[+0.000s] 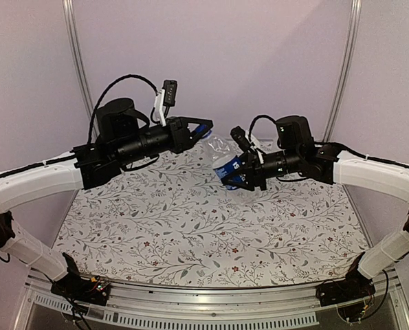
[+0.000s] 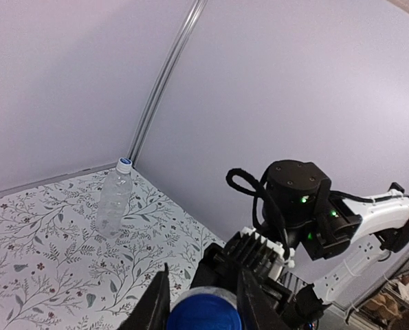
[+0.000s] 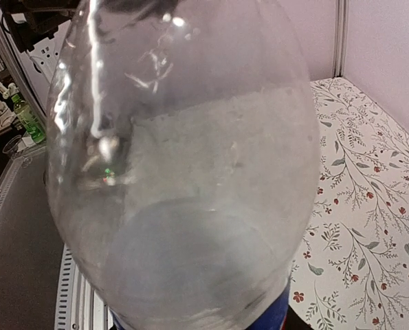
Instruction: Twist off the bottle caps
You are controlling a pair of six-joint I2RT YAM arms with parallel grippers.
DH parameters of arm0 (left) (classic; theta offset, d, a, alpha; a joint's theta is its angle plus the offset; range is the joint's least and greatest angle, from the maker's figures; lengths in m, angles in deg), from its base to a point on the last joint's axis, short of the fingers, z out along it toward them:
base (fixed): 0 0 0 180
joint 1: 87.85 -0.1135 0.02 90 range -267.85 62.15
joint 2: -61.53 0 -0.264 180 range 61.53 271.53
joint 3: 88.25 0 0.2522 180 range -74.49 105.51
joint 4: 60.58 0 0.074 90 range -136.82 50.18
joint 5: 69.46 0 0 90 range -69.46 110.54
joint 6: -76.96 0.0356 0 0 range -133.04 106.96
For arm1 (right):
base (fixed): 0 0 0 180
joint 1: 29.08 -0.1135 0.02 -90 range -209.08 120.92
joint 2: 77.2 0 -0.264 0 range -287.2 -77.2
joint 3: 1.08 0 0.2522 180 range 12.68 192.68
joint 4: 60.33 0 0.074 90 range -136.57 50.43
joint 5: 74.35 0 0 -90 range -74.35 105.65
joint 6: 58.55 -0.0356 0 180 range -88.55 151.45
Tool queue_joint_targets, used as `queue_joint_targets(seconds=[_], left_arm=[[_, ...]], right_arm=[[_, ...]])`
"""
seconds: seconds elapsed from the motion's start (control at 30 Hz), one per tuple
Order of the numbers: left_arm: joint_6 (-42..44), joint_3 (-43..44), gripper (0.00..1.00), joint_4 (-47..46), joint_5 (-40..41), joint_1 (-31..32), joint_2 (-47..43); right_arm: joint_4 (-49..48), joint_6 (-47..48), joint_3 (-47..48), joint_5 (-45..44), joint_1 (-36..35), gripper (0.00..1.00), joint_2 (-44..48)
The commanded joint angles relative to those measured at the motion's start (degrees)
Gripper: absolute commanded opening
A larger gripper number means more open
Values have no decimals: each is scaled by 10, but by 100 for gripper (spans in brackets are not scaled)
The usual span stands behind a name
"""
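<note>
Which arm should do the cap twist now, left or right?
Left. The left claw is shut on the blue cap, while the right claw holds the labelled bottle by its body in mid-air, so it likely should just brace.

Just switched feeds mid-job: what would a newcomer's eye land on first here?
The labelled bottle held tilted in mid-air between the arms: the right hand grips its body, and the left hand is shut on its blue cap. Next, the plain bottle standing upright, capped, alone near the far corner of the table.
</note>
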Motion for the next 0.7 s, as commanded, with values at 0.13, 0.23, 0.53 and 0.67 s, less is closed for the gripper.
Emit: queue_joint_targets(seconds=[0.13, 0.23, 0.53, 0.67], left_arm=[[12, 37, 23, 39, 89, 12, 0], [19, 33, 24, 19, 68, 12, 0], [26, 32, 24, 2, 43, 10, 1], [15, 30, 24, -8, 41, 7, -2]], right_arm=[[7, -25, 6, -51, 2, 40, 6], [8, -24, 4, -47, 2, 40, 6], [9, -19, 3, -36, 3, 40, 2], [8, -18, 2, -31, 2, 40, -2]])
